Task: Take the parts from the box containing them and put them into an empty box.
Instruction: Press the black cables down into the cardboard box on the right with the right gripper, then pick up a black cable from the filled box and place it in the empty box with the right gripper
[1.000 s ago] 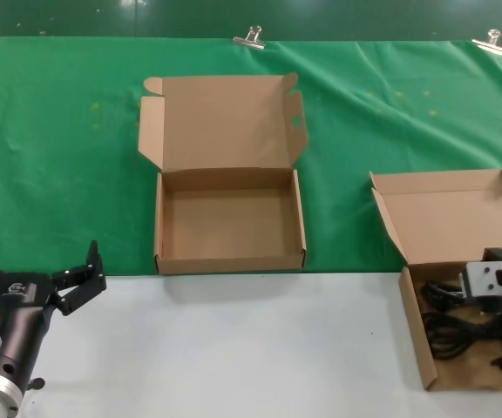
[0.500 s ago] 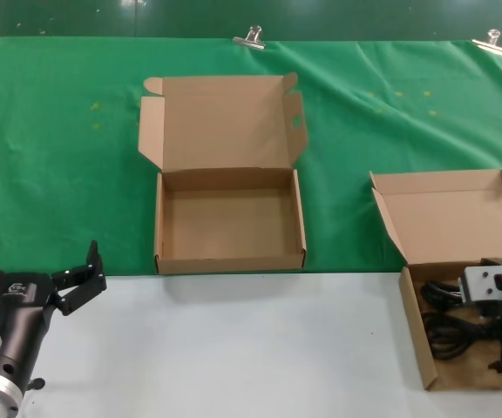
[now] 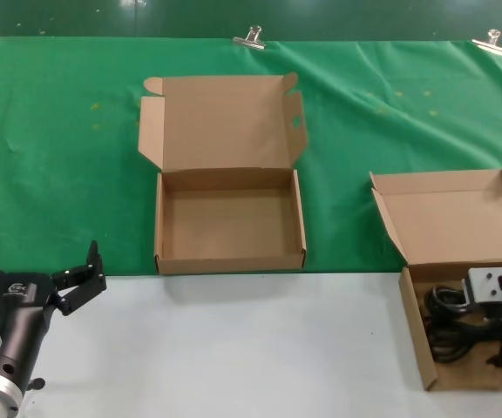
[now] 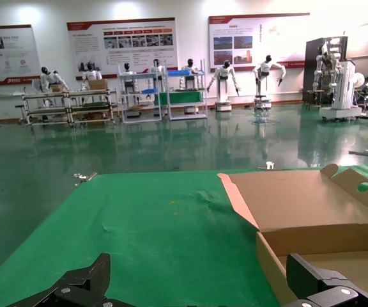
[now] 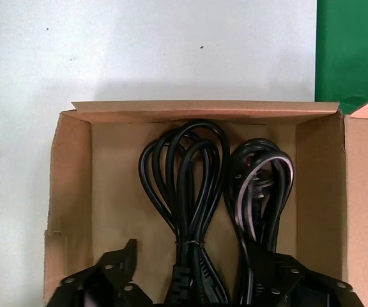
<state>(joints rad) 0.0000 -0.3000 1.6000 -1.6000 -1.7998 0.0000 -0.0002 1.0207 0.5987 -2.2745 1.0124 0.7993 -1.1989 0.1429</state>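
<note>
1. Nearest you on the left, your left pincer (image 3: 37,270) hangs over the white front strip of the counter (image 3: 234,348), idle, its black fingers spread wide apart with nothing between them.
2. From the left wrist camera those two fingertips (image 4: 75,288) frame the green cloth (image 4: 145,236) and one corner of a cardboard box.
3. Nearest you on the right, your right pincer (image 5: 197,281) is down inside the box containing the parts (image 3: 415,335), which sits at the right edge of the counter, straddling the line where white surface meets green cloth.
4. The right wrist camera shows its fingers parted, one on each side of the cords, closed on nothing.
5. Two black bundles lie side by side on that box's floor: the parts (image 5: 184,185), looped and tied near one end, and just beside them a second cable bundle (image 5: 260,192) with a lighter strand in it.
6. That box's plain lid (image 3: 451,218) stands open behind it.
7. Farther back, mid-counter on the cloth, the empty box (image 3: 229,228) sits open and bare inside, its winged, slotted lid (image 3: 220,122) tilted back.
8. Metal clips (image 3: 251,37) hold the cloth's far edge.
</note>
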